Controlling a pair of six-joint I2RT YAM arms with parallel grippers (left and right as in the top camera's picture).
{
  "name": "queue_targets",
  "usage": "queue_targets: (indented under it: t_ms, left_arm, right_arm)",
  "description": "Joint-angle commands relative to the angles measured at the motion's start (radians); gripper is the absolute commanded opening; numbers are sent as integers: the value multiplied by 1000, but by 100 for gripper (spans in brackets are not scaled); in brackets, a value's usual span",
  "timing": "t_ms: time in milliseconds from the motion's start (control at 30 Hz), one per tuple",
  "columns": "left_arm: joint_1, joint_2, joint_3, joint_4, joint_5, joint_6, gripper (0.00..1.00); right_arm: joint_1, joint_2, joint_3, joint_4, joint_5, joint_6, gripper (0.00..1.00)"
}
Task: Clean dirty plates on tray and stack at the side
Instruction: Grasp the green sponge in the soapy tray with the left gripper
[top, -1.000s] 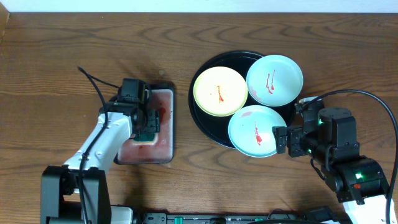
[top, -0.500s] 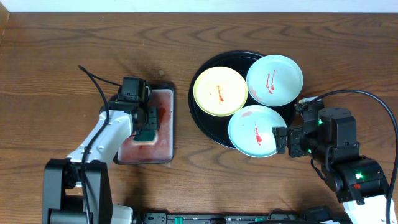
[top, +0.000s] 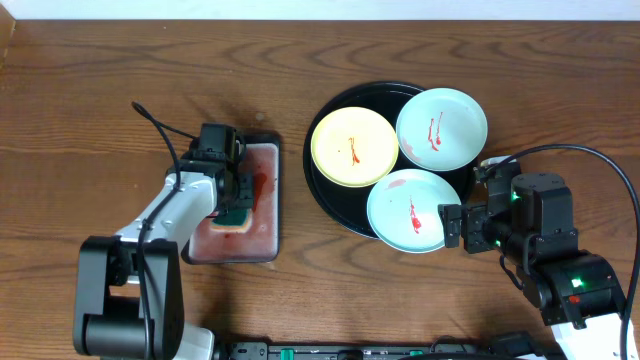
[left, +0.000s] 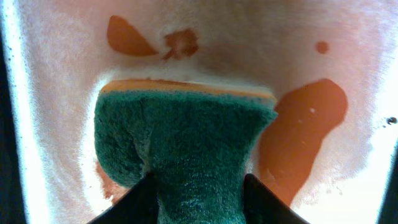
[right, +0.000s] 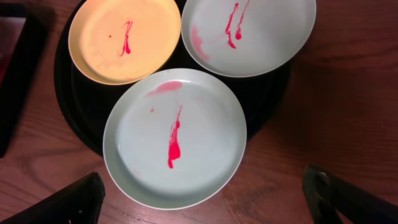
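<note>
Brown wooden table (top: 100, 80) carries everything, and the only change in the last second is on its left side. There the left gripper (left: 200, 202) has drawn its jaws in on the green-and-yellow sponge (left: 186, 143), which sits in the small rectangular black-rimmed tray (top: 268, 200) among reddish puddles. The wrist view now shows the green scouring face bunched between the two fingers, so I take it as gripped, though not yet lifted. The plates and the right arm look unchanged. That suggests the tool pick-up is nearly done and wiping has not begun. All three plates lie in the large round glossy black tray (top: 328, 198), each with red smears: the pale yellow plastic plate (top: 352, 147), the far mint-white plate (top: 441, 123) and the near mint-white plate (right: 175, 137). The right gripper (right: 211, 198) stands wide open and empty. The near plate overhangs the rim toward it, just ahead of the fingertips, not between them.
</note>
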Motion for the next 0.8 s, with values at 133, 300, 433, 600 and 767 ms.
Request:
queue_targets:
  t_ms: [133, 300, 433, 600, 767]
  left_arm:
    - [2, 88, 3, 12, 17, -27, 8]
    - [2, 93, 3, 14, 17, -29, 8]
    - [2, 89, 3, 8, 18, -43, 7]
    - [2, -3, 5, -32, 18, -61, 7]
    - [1, -193, 5, -51, 18, -81, 7]
  right_arm:
    - [3, -3, 18, -1, 6, -13, 99]
    - [3, -3, 18, -2, 6, -13, 99]
    - [3, -3, 18, -2, 5, -12, 99]
    - [3, -3, 18, 2, 5, 10, 99]
    - [3, -3, 18, 3, 6, 35, 99]
